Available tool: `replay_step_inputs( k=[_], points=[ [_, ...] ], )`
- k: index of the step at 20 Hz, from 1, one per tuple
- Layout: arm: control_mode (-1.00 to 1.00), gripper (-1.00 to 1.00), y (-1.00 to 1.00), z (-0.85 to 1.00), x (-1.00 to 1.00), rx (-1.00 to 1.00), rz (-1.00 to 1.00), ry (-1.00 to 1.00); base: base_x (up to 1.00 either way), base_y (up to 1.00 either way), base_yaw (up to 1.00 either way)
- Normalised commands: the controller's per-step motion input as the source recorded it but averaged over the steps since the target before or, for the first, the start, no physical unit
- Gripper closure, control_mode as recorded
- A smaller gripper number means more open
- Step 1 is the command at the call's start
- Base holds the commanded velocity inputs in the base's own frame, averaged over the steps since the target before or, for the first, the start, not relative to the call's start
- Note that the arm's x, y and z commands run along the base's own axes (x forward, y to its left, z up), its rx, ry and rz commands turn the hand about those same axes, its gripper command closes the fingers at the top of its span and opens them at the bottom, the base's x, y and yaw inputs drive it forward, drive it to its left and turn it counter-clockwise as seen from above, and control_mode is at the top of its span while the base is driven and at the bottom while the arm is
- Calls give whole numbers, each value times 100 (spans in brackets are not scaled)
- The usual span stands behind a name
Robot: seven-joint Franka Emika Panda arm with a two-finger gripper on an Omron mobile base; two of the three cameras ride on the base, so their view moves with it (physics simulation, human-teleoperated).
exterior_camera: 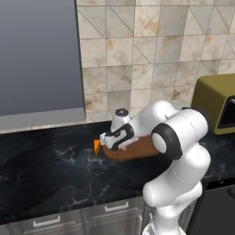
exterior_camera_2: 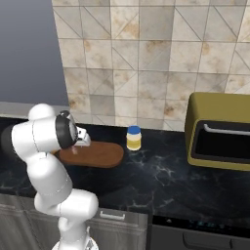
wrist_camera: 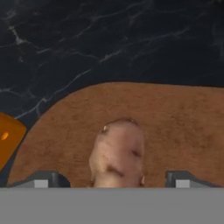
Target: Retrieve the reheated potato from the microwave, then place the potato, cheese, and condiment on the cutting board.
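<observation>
The tan potato (wrist_camera: 118, 153) lies on the reddish-brown cutting board (wrist_camera: 175, 127), near its rounded end. My gripper (wrist_camera: 113, 179) hangs right above it, open, a fingertip (wrist_camera: 41, 179) standing wide of the potato on each side. The orange cheese (wrist_camera: 8, 135) sits on the dark counter just off the board's end, also seen as the cheese (exterior_camera: 97, 148) beside the cutting board (exterior_camera: 137, 150). The gripper (exterior_camera: 112, 141) hovers over that end of the board. The blue-capped condiment (exterior_camera_2: 134, 138) stands on the counter past the far end of the cutting board (exterior_camera_2: 97, 155). The microwave is in view at the right.
An olive-yellow microwave stands at the right on the black marble counter (exterior_camera: 46, 174). A grey panel (exterior_camera: 39, 55) rises at the back left. My own arm (exterior_camera: 179, 137) covers part of the board in the left base view.
</observation>
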Motion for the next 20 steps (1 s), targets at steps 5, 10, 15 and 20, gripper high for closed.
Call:
replay_step_inputs(
  k=[5,10,15,20],
  points=[
    [-100,-100,0,24,-9,0,-7,0,0,0,0],
    [-100,-100,0,26,-8,0,-5,0,0,0,0],
    [-100,-100,3,27,-11,0,-3,0,0,0,0],
    [-100,-100,11,29,-29,0,-4,0,0,0,0]
  ],
)
